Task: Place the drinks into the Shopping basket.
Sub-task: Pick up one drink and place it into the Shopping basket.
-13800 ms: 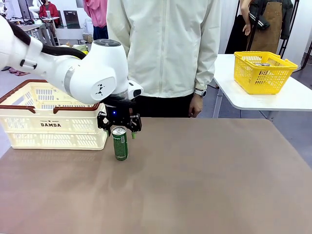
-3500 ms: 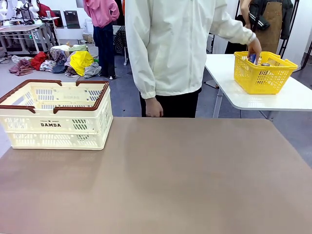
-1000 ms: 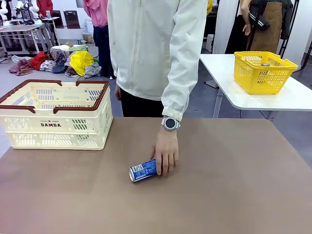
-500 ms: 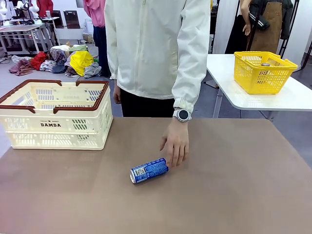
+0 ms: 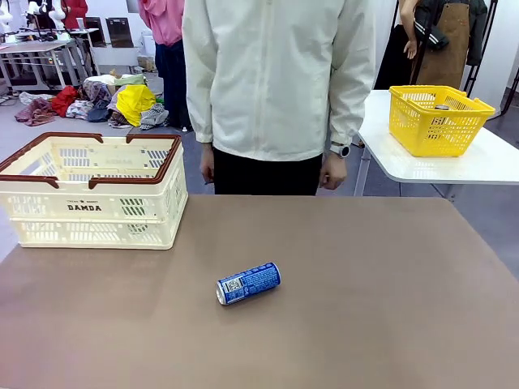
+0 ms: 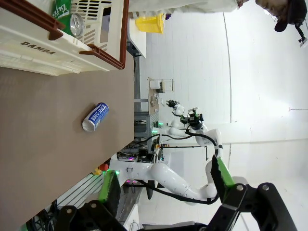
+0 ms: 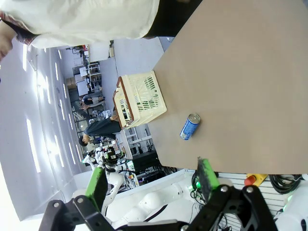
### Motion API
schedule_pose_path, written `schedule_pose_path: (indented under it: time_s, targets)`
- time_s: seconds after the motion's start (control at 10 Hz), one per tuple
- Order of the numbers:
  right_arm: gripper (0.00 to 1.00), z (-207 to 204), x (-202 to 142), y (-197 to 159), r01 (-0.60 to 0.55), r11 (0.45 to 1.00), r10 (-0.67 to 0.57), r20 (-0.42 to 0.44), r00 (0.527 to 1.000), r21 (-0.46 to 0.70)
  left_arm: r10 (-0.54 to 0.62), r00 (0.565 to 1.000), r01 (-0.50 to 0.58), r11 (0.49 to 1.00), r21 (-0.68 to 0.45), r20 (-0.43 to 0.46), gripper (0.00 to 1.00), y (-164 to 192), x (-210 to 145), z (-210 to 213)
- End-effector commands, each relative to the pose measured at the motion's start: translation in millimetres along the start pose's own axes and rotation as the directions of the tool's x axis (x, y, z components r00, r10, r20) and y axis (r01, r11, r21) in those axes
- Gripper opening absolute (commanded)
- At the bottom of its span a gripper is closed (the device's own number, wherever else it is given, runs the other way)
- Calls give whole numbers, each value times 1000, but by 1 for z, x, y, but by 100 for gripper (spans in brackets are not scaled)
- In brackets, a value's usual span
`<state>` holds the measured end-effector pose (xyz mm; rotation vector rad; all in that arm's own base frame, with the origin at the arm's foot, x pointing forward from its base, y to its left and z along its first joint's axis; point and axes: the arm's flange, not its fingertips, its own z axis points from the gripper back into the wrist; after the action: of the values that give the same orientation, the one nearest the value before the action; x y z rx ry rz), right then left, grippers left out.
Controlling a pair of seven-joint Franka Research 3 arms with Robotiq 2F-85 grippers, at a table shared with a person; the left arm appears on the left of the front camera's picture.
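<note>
One slim blue metal drink can [image 5: 248, 283] lies on its side mid-table, near the cream slotted plastic Shopping basket [image 5: 97, 212], seemingly laid out for pickup. From the left wrist, the left gripper [image 6: 165, 168] gapes wide and empty, and a green metal can [image 6: 65, 12] sits inside the basket. From the right wrist, the right gripper [image 7: 150, 166] is likewise spread, holding nothing.

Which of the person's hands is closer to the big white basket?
The person's right hand. It hangs near the big white basket's far corner. The left hand, with the watch, hangs on the body's other side, nearer the yellow basket.
</note>
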<state>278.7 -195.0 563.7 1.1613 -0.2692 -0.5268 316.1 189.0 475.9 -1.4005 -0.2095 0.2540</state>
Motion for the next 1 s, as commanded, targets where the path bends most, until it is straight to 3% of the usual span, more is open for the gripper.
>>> schedule_pose_path:
  time_s: [0.0,0.3,0.5,0.7,0.8,0.9]
  targets:
    - [100,2,1,5,10,1000,-10,-2,1000,7,-67,991,81,990,119,-114,100,-20,5,-40]
    - [100,2,1,5,10,1000,-10,-2,1000,7,-8,908,165,925,343,-418,100,-42,-3,-178]
    - [100,2,1,5,10,1000,-10,-2,1000,7,73,874,228,812,537,-481,100,-31,-35,-275]
    - [100,2,1,5,10,1000,-10,-2,1000,7,32,866,349,675,650,-499,100,-18,-69,-346]
    - [100,2,1,5,10,1000,-10,-2,1000,7,38,852,361,678,640,-522,100,-14,-72,-357]
    - [100,2,1,5,10,1000,-10,-2,1000,7,49,858,305,752,585,-511,100,-25,-66,-337]
